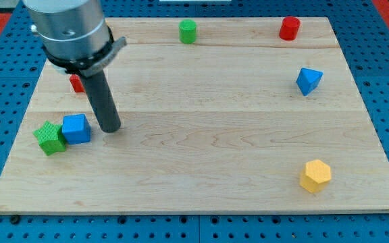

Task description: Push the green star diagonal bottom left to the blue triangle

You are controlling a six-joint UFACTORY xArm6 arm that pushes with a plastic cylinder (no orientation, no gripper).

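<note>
Tip sits lower left of frame, bare rod grasping nothing, just right of blue cube; green star touches cube's left, orientation indistinct; blue triangle far right.

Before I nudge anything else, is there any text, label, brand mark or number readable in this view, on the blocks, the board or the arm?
None: no text, number or sign can be read anywhere in this view.
Green star, blue cube, blue triangle, yellow block: plain faces, no markings.
Wooden board: bare grain only.
Arm housing above my tip: plain metal, no legible label.
</note>
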